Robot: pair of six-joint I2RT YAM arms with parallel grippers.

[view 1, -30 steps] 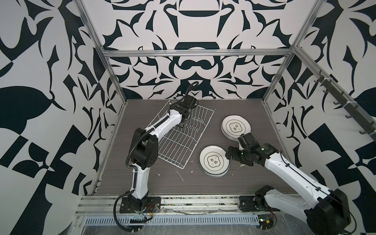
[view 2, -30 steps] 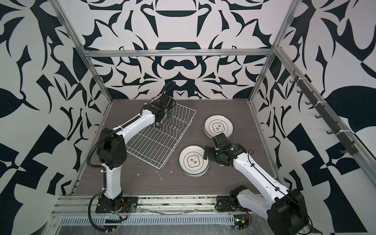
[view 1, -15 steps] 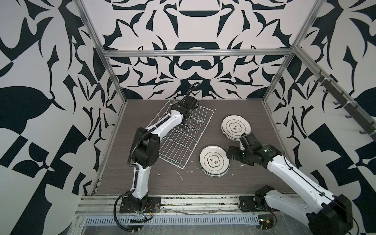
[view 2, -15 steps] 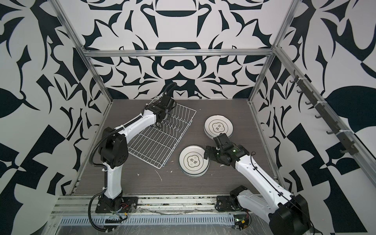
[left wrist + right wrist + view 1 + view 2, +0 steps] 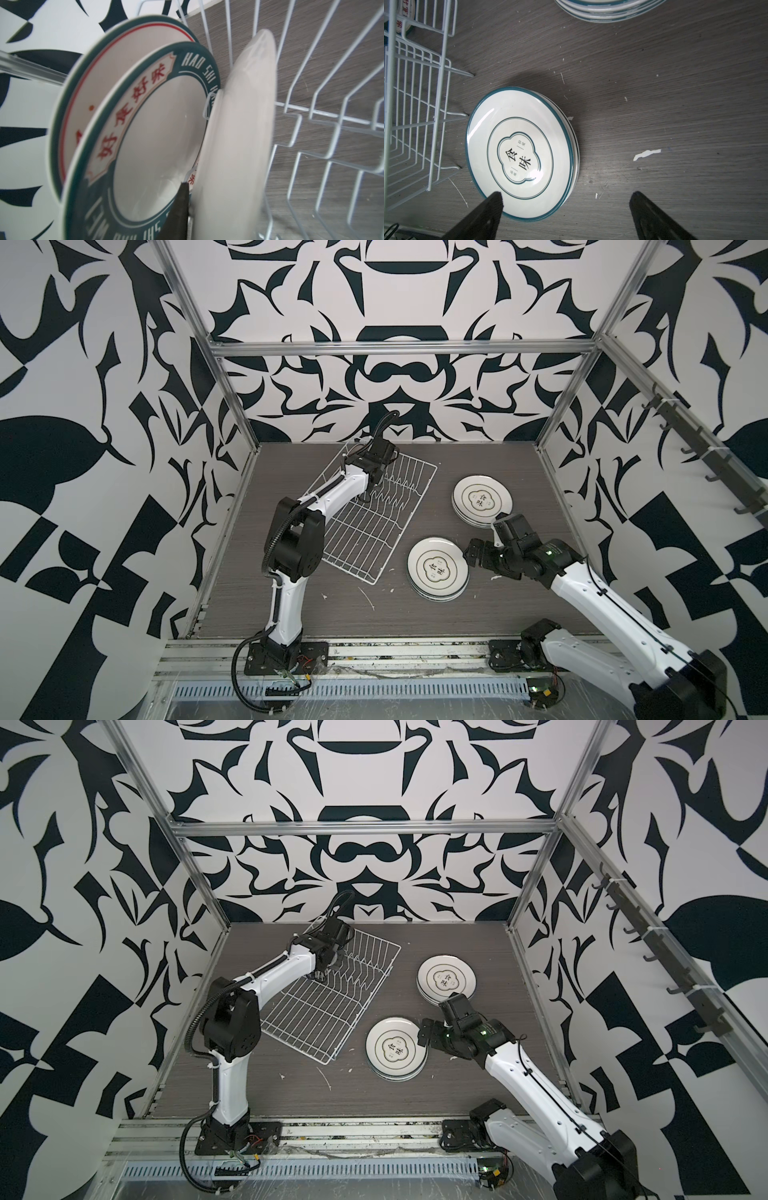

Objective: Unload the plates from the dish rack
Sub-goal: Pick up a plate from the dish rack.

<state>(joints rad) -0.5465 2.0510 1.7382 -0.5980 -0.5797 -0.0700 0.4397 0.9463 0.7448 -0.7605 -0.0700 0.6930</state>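
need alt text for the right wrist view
A stack of teal-rimmed white plates lies on a dark wood-grain table below the open right pincer. The white wire dish rack stands beside it; a second stack shows at the edge.

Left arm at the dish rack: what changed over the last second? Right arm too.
Left gripper stayed at the far end of the dish rack; its jaws seem to have closed on the white-backed standing plate, though only one finger shows, so the grip is unconfirmed. Right gripper hovers open, empty, beside the near stack; its arm shifted only slightly. Rack, near stack and far stack unchanged.
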